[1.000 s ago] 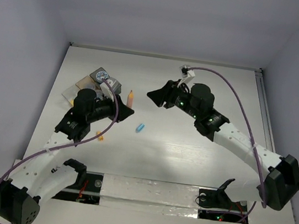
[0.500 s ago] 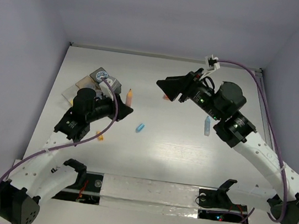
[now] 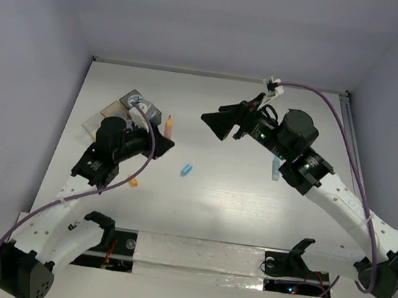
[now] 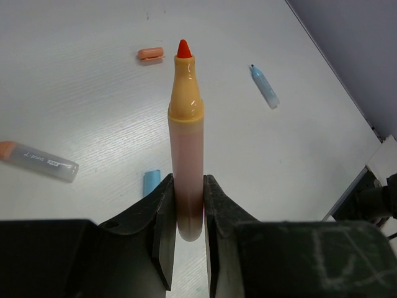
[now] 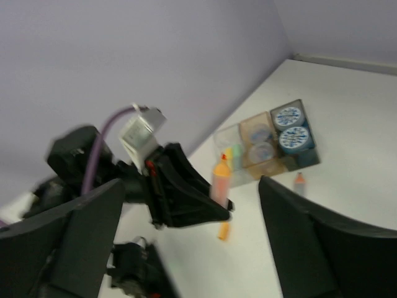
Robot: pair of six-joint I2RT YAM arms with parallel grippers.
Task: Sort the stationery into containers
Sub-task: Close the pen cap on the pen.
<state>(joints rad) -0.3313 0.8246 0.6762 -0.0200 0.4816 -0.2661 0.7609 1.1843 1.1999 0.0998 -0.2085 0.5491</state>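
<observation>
**Desk [image 3: 235, 206], white, stationery sorting. Contents as seen:**

1. Left hand [image 4: 186, 208]: closed on an orange marker [image 4: 186, 124], clamped near its rear end between both fingers. The marker is uncapped, its red tip pointing away from the hand, and it is held above the desk.
2. Right hand [image 3: 216, 121]: open, with nothing between its fingers [image 5: 74, 242]. It is raised over the far middle of the desk, pointing towards the left hand.
3. Containers, far left of the desk, in a touching cluster:
   - dark grey box [image 5: 296, 138] holding two round blue-patterned tubs [image 5: 287, 117];
   - tan tray [image 5: 263, 162] with round translucent cups, blurred;
   - clear tray [image 5: 224, 139] with green and yellow pieces, too blurred to tell further.
4. Loose on the desk:
   - blue cap [image 3: 187, 169], near the middle;
   - blue pen [image 3: 276, 167], partly under the right arm;
   - peach cap [image 4: 151, 54];
   - grey pen [image 4: 40, 161] with an orange end;
   - small orange piece [image 3: 133, 181] just beside the left arm.
</observation>
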